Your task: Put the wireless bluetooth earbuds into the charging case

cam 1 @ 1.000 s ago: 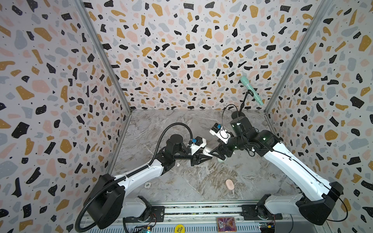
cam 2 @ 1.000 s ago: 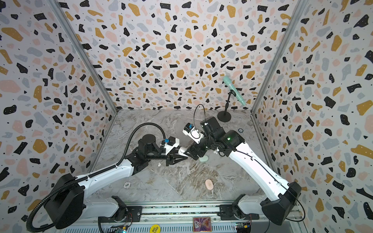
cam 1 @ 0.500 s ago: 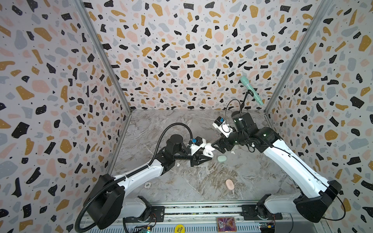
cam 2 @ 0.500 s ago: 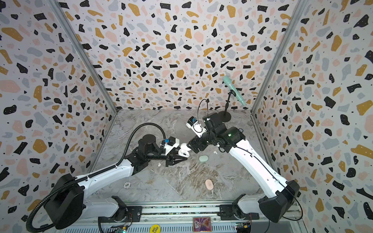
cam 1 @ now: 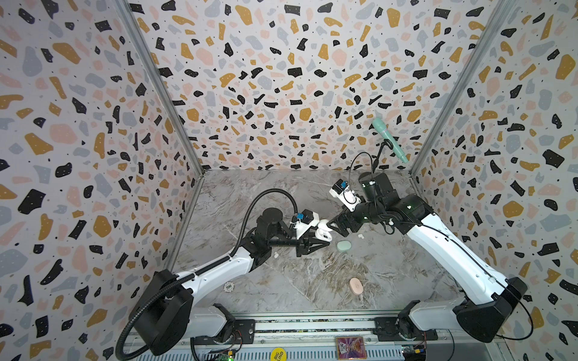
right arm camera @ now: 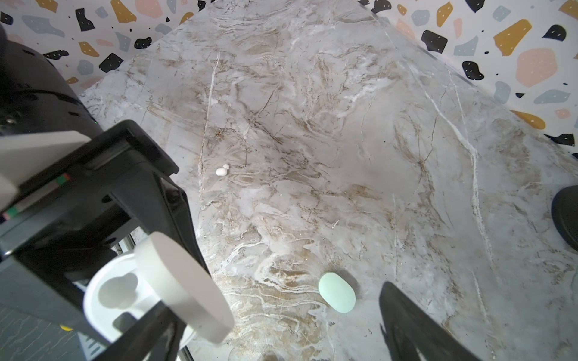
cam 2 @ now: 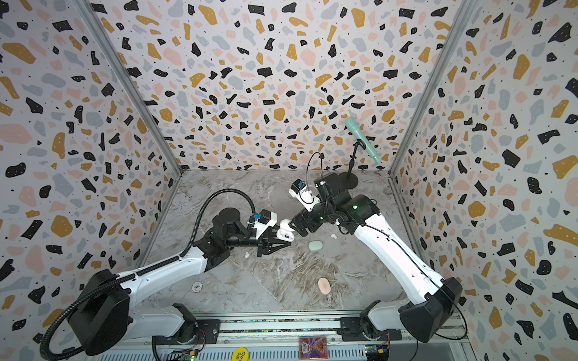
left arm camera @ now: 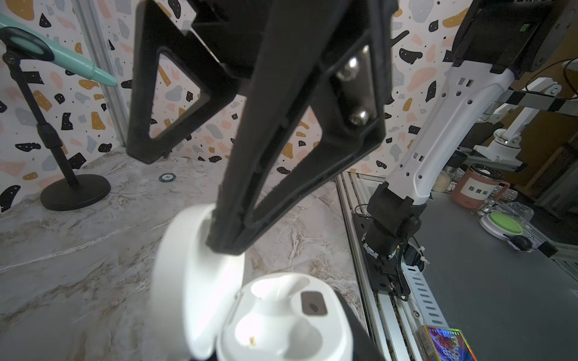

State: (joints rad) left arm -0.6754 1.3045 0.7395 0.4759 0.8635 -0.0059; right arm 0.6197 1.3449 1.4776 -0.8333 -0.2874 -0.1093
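The left arm reaches low from the front left, and the left gripper (cam 1: 326,238) is clamped tight on the open white case (cam 1: 321,232). One earbud (cam 1: 276,255) lies on the table (cam 1: 312,281) beside that wrist. The right arm slopes down from the right; the right gripper (cam 1: 335,225) gapes wide, holding nothing, one fingertip (left arm camera: 237,218) at the raised lid (left arm camera: 184,275). Another earbud (cam 1: 359,236) lies below its wrist.

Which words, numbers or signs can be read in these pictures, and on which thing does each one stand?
"500": on the white poker chip.
"BIG" above "LIND", its first letter cut off: on the yellow round sticker.
"陈景灿": on the label of the pink mug, in the left wrist view.
Too small or blurred to read: the print on the shiny card box and on the blue chip.
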